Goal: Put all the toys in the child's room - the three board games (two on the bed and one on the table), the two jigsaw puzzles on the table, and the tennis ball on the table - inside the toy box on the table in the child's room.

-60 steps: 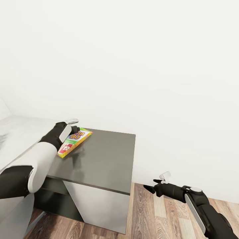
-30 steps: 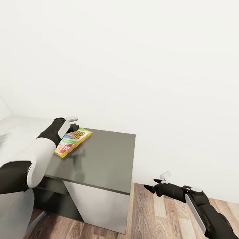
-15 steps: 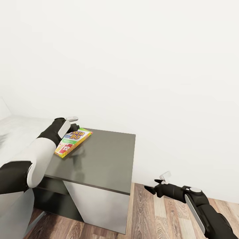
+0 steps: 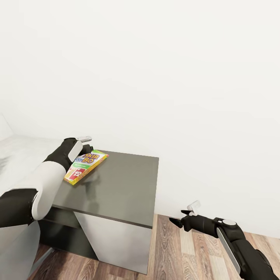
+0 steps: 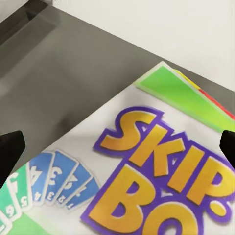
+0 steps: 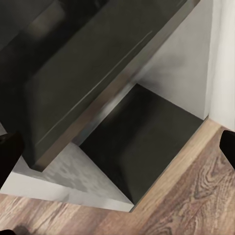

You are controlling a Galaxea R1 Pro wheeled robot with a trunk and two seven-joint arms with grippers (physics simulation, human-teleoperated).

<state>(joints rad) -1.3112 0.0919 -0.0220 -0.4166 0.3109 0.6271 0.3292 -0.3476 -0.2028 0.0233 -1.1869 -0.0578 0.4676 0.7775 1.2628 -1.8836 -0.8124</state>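
Left hand [image 4: 86, 147] over flat glossy board game [image 4: 86, 166]

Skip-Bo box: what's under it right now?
The Skip-Bo box lies flat on the dark cabinet top. The left gripper hangs over it, fingers spread. Anything beneath the box is covered.

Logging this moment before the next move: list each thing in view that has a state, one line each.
Skip-Bo board game: flat, face up on the cabinet top, near its back left corner.
Left gripper: open, poised over the game, fingertips wide apart in the left wrist view.
Right gripper: open, empty, low above the wood floor.
Dark-grey cabinet top: bears the game.
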